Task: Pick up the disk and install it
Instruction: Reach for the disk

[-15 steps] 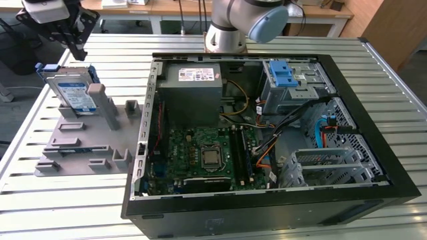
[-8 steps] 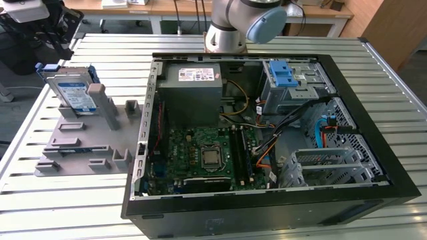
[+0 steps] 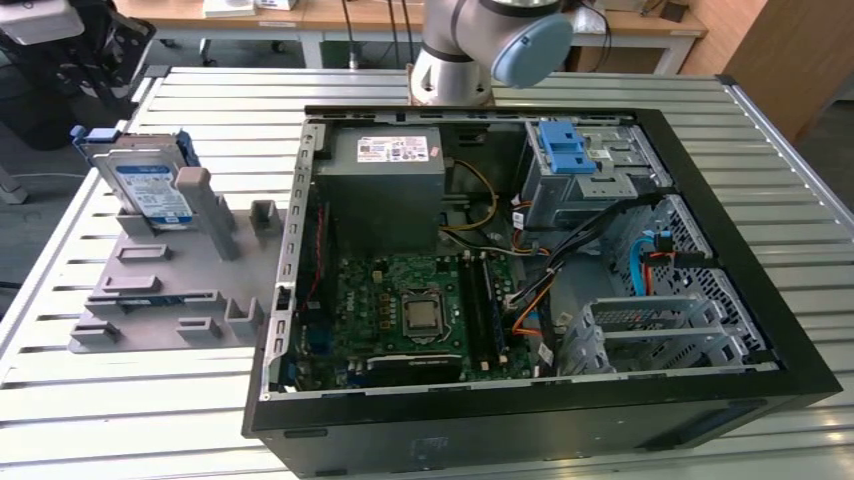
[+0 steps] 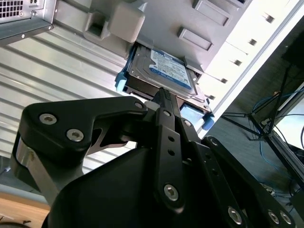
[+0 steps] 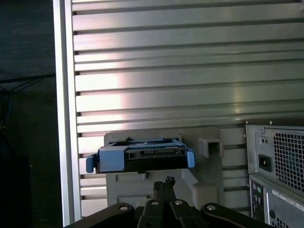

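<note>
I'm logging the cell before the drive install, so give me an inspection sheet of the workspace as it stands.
Surface: slatted metal table.
Job's things: the disk is propped in a grey holder fixture, on the exterior view's left of the open computer case; not yet picked up.
Clutter: nothing seen.
Grippers: the gripper is shut, holds nothing, and sits apart from the disk, pointed at it.
Cables: wires inside the case; loose leads on the floor.
Surroundings: wooden desks behind the arm base.
</note>
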Controlling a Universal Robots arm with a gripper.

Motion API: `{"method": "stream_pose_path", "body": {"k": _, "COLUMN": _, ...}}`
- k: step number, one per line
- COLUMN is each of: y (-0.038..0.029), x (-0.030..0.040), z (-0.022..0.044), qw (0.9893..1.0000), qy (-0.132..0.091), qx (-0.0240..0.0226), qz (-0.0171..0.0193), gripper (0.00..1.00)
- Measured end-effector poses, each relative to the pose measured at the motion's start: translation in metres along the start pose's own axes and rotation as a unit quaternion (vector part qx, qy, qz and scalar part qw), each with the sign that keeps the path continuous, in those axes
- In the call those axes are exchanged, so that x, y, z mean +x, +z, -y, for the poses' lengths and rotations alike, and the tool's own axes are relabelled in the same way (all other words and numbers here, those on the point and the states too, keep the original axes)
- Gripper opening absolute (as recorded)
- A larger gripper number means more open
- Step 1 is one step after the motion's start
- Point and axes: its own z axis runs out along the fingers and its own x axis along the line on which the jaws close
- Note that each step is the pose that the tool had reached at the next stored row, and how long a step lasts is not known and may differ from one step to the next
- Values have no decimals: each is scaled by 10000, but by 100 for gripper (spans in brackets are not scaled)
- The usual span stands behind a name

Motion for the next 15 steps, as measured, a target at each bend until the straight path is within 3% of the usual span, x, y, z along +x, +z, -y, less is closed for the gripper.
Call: {"method": "stream_pose_path", "body": {"k": 15, "y": 22, "x": 350, "z": -12, "qw": 10000, "qy": 0, "qx": 0, "qz": 0, "gripper": 11}}
